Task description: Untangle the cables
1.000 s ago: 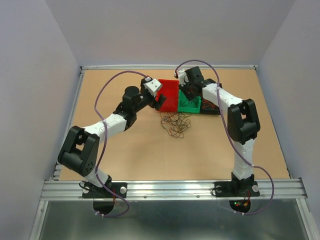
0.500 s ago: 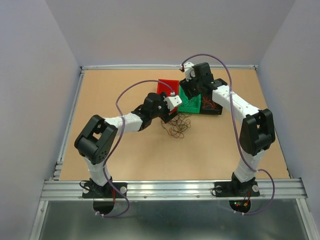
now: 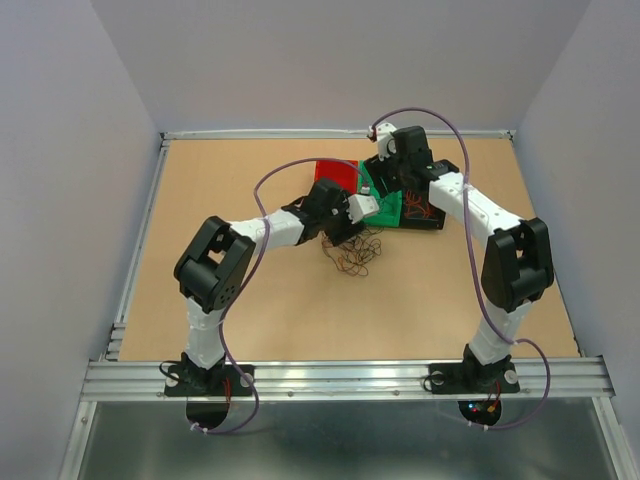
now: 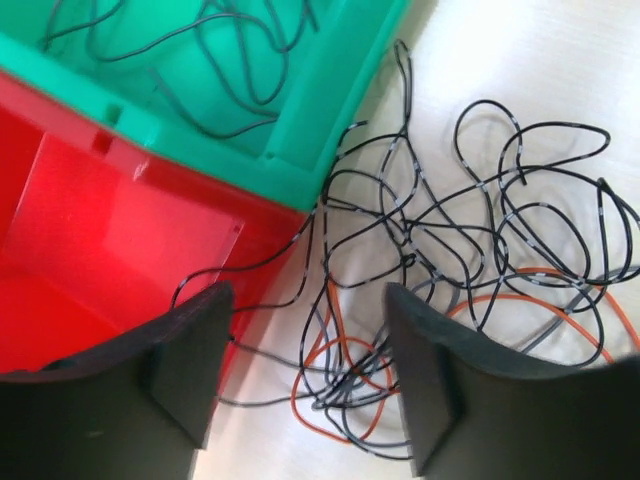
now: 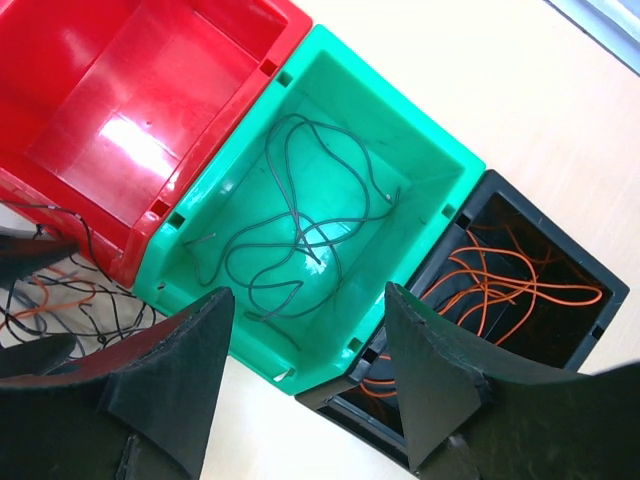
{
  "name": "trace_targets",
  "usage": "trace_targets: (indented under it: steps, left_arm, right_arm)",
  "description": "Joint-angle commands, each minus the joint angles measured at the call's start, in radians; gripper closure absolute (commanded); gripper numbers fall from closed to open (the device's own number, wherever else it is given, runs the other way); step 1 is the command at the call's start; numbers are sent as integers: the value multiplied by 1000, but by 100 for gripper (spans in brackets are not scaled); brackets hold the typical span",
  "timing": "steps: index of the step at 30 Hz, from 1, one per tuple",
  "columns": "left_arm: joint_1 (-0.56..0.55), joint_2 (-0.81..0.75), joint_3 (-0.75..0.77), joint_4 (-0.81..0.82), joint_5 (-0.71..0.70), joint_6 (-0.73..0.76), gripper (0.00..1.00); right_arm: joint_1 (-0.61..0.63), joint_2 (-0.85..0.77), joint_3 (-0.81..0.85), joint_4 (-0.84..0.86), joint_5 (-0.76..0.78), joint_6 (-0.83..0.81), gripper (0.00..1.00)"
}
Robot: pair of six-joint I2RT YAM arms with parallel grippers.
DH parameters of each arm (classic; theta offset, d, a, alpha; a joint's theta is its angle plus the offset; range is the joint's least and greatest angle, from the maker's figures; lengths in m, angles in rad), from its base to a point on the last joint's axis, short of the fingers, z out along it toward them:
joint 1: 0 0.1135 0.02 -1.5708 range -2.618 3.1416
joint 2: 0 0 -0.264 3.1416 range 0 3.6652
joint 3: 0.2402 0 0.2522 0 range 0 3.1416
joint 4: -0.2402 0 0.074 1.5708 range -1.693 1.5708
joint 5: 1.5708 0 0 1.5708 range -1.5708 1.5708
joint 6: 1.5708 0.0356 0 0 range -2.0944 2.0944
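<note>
Dark cables (image 5: pixel 290 218) inside the green bin (image 5: pixel 430 170)

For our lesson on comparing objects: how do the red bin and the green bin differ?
The red bin is empty; the green bin holds loose dark cables. Red sits at the row's end; green sits in the middle, against the black bin. Both are open-topped and rectangular.

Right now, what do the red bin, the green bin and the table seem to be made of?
Red bin and green bin: likely moulded plastic, glossy; light glares on their floors. Table: probably wood board, matte; tan, no reflections.
</note>
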Motion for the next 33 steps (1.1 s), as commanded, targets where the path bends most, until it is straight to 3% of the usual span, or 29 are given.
trace_targets:
  steps: [1, 2, 3, 6, 10, 17, 19, 24, 33]
  left_arm:
    - [-29, 56, 110, -210, 54, 33, 46]
    - [-32, 93, 154, -247, 64, 36, 55]
    - [-35, 99, 162, -276, 70, 41, 73]
    - [-33, 53, 134, -243, 119, 32, 100]
    - [-10, -100, 64, -189, 250, -8, 100]
    - [20, -224, 44, -218, 422, -45, 100]
    - [34, -255, 29, -187, 439, -66, 100]
    - [92, -355, -43, -49, 475, -151, 100]
    - [152, -456, -111, 63, 562, -238, 100]
  right_arm:
    - [-9, -38, -24, 62, -3, 16, 33]
    - [-11, -39, -27, 64, -6, 19, 33]
    - [-14, -42, -29, 67, -9, 19, 33]
    - [-20, -58, -43, 74, -29, 24, 33]
    - [-20, -102, -75, 85, -89, 25, 33]
    - [-20, -202, -147, 111, -267, -8, 33]
    - [-20, -231, -173, 113, -351, -39, 32]
    - [-20, -274, -227, 111, -565, -111, 16]
    - [-20, -317, -290, 114, -804, -176, 14]
